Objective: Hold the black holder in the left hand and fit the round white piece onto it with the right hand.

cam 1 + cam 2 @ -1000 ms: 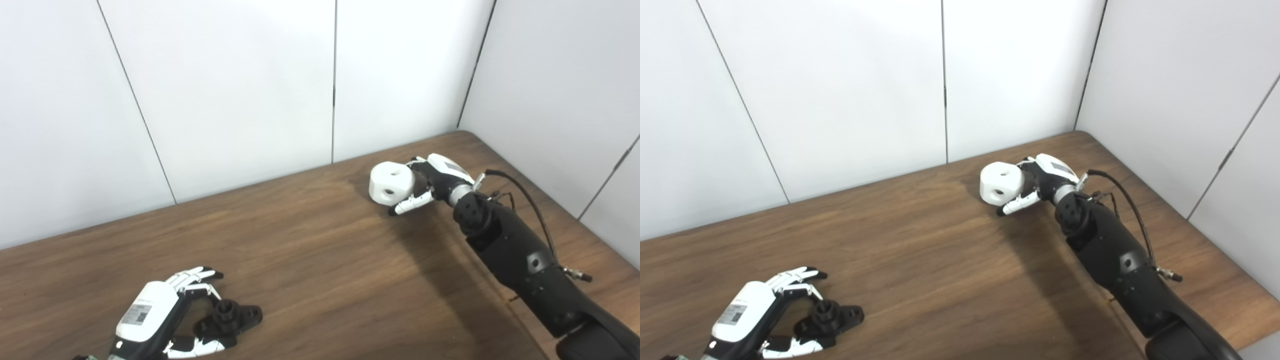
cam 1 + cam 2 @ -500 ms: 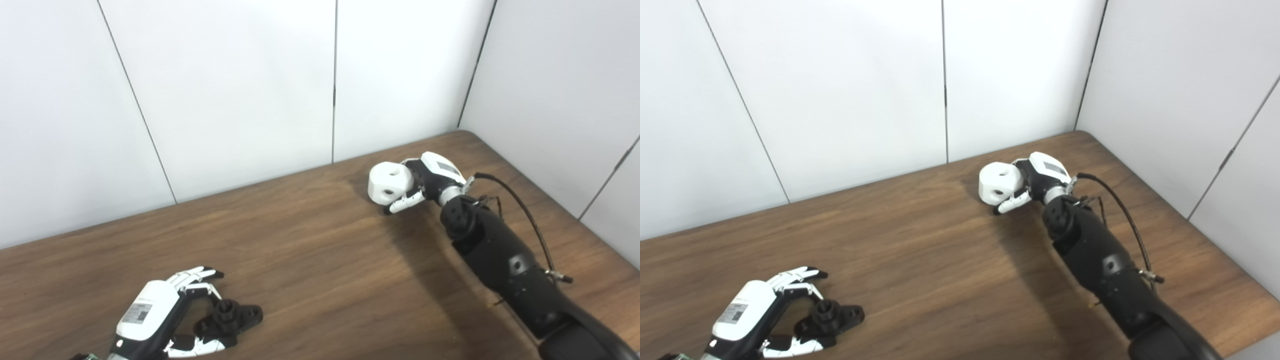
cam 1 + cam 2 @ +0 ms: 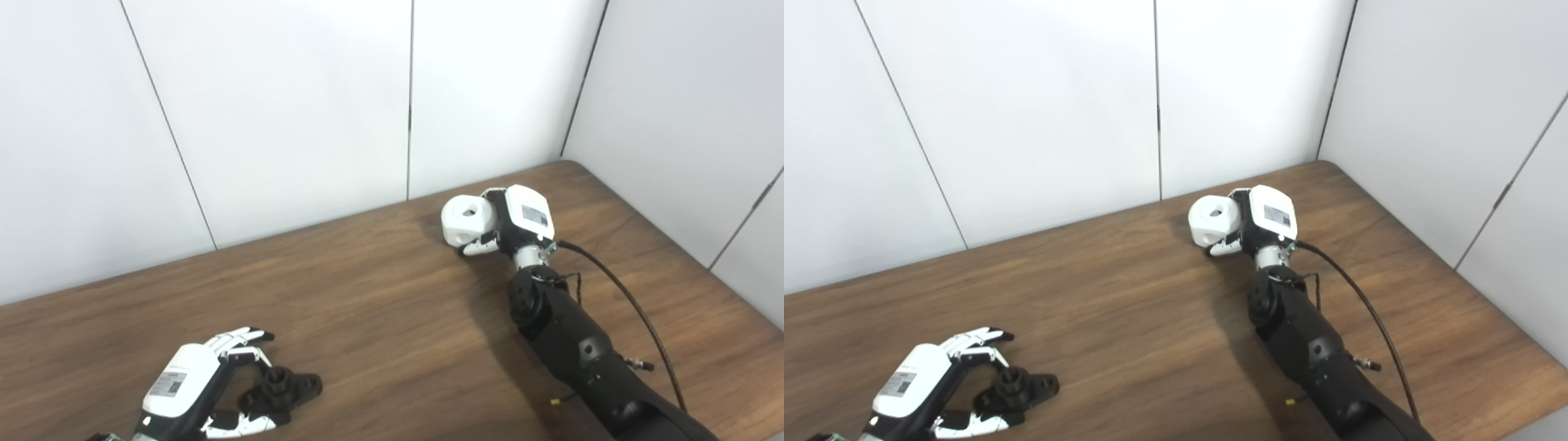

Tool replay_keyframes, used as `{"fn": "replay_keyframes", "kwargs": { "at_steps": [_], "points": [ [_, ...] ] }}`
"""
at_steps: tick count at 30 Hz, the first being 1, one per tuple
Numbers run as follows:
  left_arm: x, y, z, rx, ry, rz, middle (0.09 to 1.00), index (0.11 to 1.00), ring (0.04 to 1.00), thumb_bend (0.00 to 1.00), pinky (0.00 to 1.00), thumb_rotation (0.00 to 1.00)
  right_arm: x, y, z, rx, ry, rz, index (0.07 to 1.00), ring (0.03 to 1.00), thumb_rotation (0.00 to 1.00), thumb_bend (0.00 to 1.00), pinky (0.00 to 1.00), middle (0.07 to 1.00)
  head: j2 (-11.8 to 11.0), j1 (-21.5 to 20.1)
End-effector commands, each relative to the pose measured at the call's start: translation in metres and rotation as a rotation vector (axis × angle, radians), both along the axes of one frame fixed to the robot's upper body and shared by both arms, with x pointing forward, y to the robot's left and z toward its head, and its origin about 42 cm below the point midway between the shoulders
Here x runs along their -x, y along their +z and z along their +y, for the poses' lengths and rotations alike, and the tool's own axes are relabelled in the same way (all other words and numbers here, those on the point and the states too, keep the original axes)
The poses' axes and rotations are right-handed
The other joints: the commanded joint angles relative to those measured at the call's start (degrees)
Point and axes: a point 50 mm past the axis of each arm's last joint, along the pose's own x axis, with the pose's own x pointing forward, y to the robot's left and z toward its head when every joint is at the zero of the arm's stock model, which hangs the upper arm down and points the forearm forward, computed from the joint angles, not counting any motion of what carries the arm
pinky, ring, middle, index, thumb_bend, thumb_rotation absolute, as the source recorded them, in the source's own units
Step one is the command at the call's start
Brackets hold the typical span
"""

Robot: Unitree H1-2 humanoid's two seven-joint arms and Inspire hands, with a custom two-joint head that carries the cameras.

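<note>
Wooden surface [image 3: 380,318], white wall panels [image 3: 294,104] behind and to the right.

Right hand [image 3: 517,217] — far side of the surface, near the back right corner. Its fingers [image 3: 479,246] are wrapped around the round white piece [image 3: 467,220], one white finger curling under the piece's lower edge, the back of the hand with its small label facing the cameras. The piece shows a round hole on its upper face. Cannot tell whether it is lifted clear of the wood or just touching it; a shadow lies close beside it. A black cable [image 3: 618,294] loops from the wrist along the right forearm.

Left hand [image 3: 184,386] — near left corner, low over the surface. Fingers [image 3: 242,335] spread around the black holder [image 3: 282,389]: upper fingers above its far side, thumb below along its near edge. Whether they actually press on it cannot be told. The holder lies flat on the wood, a round knob upright at its middle, one lobe with a hole pointing right.

Holder and white piece well apart, at opposite ends of the surface.
</note>
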Motion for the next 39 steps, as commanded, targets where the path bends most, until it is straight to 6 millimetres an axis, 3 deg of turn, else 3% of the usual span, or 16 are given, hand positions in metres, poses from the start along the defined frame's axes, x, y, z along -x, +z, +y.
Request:
{"fn": "replay_keyframes", "kwargs": {
  "at_steps": [1, 7, 13, 20, 29, 39],
  "points": [
    [0.033, -0.048, 0.009, -0.208, -0.044, 0.182, 0.821, 0.484, 0.857, 0.52, 0.83, 0.05, -0.003, 0.001, 0.009, 0.006, 0.039, 0.012, 0.483, 0.718, 0.13, 0.52, 0.65, 0.697, 0.15, 0.31],
    [0.031, -0.047, 0.006, -0.213, -0.046, 0.177, 0.825, 0.484, 0.864, 0.52, 0.84, 0.05, 0.000, 0.011, 0.016, 0.020, 0.094, 0.008, 0.483, 0.733, 0.13, 0.52, 0.64, 0.702, 0.36, 1.55],
    [0.029, -0.049, 0.004, -0.215, -0.038, 0.180, 0.828, 0.484, 0.869, 0.52, 0.85, 0.05, 0.006, 0.042, 0.042, -0.005, 0.216, -0.029, 0.483, 0.743, 0.13, 0.52, 0.61, 0.715, 0.61, 2.62],
    [0.028, -0.050, 0.002, -0.224, -0.032, 0.185, 0.836, 0.483, 0.876, 0.52, 0.86, 0.05, 0.020, 0.064, 0.076, -0.047, 0.342, -0.081, 0.481, 0.732, 0.14, 0.52, 0.61, 0.709, 1.71, 7.01],
    [0.026, -0.053, -0.002, -0.232, -0.024, 0.187, 0.840, 0.484, 0.897, 0.52, 0.89, 0.06, 0.043, 0.083, 0.111, -0.110, 0.492, -0.093, 0.481, 0.729, 0.14, 0.52, 0.59, 0.701, 3.37, 11.85],
    [0.024, -0.051, -0.010, -0.232, -0.011, 0.197, 0.853, 0.483, 0.904, 0.52, 0.90, 0.06, 0.077, 0.087, 0.144, -0.168, 0.653, -0.091, 0.481, 0.716, 0.13, 0.52, 0.62, 0.704, 5.16, 17.64]
  ]
}}
